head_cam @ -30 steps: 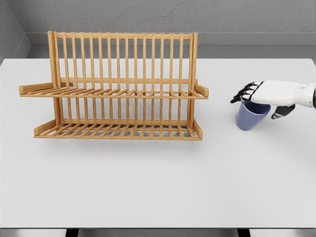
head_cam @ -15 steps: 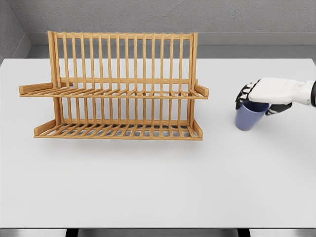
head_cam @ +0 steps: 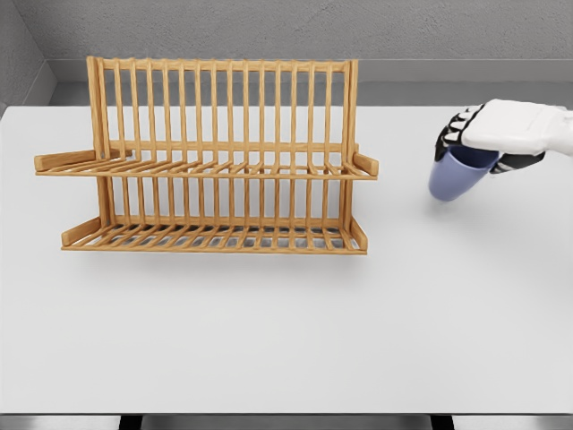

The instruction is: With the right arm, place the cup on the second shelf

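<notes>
A wooden two-tier dish rack [head_cam: 215, 161] stands on the left half of the white table [head_cam: 286, 340], toward its far edge, with a grey wall behind. Near the table's right edge, the right hand [head_cam: 488, 134] curls its fingers around the tilted blue cup [head_cam: 455, 177].

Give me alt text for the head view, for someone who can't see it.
The robot's right hand grips a blue cup by its rim, to the right of a two-tier wooden dish rack standing on a white table. Both rack shelves are empty.
</notes>
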### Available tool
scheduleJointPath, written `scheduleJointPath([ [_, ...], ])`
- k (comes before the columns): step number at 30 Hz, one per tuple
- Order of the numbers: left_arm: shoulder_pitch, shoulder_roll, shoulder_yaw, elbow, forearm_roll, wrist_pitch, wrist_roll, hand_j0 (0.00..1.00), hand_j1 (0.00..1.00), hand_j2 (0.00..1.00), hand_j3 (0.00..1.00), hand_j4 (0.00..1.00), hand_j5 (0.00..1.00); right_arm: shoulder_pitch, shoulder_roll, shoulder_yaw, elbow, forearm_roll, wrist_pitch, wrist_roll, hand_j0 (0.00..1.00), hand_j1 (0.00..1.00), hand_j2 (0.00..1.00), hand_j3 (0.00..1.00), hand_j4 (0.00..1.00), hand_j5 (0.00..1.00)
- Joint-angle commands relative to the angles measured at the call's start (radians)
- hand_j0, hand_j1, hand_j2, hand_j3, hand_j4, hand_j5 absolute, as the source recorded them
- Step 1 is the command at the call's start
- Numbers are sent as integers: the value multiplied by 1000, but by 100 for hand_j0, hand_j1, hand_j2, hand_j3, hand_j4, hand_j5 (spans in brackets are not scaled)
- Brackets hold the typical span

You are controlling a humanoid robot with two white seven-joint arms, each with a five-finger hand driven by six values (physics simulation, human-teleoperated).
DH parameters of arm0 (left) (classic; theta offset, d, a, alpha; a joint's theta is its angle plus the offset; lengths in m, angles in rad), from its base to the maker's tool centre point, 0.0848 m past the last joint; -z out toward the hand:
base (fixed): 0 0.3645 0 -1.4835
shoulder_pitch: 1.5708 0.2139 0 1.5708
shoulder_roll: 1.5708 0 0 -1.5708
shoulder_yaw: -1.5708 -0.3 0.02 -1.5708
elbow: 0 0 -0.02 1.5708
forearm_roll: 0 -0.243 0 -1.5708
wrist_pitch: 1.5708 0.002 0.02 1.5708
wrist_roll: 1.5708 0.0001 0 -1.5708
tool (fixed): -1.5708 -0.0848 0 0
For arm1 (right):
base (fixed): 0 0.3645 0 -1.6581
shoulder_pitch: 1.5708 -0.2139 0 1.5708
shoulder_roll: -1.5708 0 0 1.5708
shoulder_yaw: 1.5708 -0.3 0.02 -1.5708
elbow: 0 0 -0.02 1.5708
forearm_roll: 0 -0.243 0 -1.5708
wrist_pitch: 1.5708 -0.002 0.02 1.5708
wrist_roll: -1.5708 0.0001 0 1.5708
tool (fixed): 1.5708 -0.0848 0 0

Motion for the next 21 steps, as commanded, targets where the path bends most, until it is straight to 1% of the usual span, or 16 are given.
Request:
scheduleJointPath([
  [1,0,0,0,1,0,0,0,100,100,100,100,100,100,0,-1,-14,1,-5,3,0,59,59,59,59,59,59],
  [2,0,0,0,1,0,0,0,100,100,100,100,100,100,3,1,-45,1,-7,3,0,59,59,59,59,59,59],
  [3,0,0,0,0,0,0,0,100,100,100,100,100,100,2,1,-55,-1,-5,3,0,59,59,59,59,59,59],
  [8,0,0,0,0,0,0,0,100,100,100,100,100,100,-20,1,-57,-2,-5,3,0,59,59,59,59,59,59],
  [15,0,0,0,0,0,0,0,100,100,100,100,100,100,-58,2,-58,-50,-5,3,0,59,59,59,59,59,59],
  [17,0,0,0,0,0,0,0,100,100,100,100,100,100,-69,18,-57,-65,-5,3,0,59,59,59,59,59,59],
  [19,0,0,0,0,0,0,0,100,100,100,100,100,100,-72,19,-57,-88,-5,3,0,59,59,59,59,59,59],
  [21,0,0,0,0,0,0,0,100,100,100,100,100,100,-83,47,-57,-93,-5,3,0,60,60,60,60,60,60],
])
